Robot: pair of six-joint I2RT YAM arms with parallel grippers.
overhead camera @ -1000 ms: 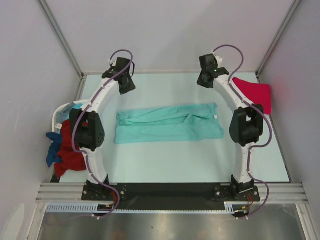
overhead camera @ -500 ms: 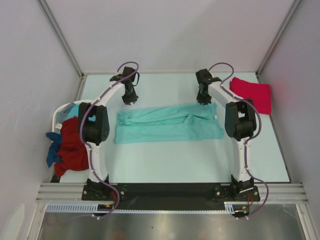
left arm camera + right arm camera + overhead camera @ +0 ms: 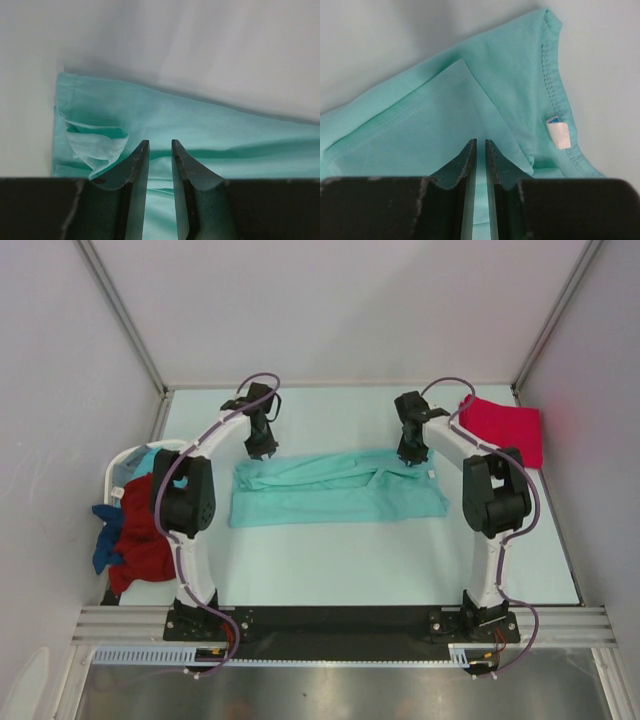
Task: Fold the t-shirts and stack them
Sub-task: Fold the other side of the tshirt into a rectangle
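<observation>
1. Desk (image 3: 330, 560): pale, carries everything I list here.
2. Teal t-shirt (image 3: 335, 488): folded into a long band, flat across the middle of the desk.
3. Laundry basket (image 3: 112, 472): at the left edge, with a dark red shirt (image 3: 140, 540) and a blue shirt (image 3: 103, 550) spilling out.
4. Pinkish-red shirt (image 3: 505, 425): far right corner.
5. Left gripper (image 3: 157, 145): at the teal shirt's far left edge, jaws narrowly parted; I cannot tell if cloth is pinched.
6. Right gripper (image 3: 480, 142): far right edge, jaws a slit apart; hold likewise unclear.
7. White label (image 3: 558, 132): at the collar.
</observation>
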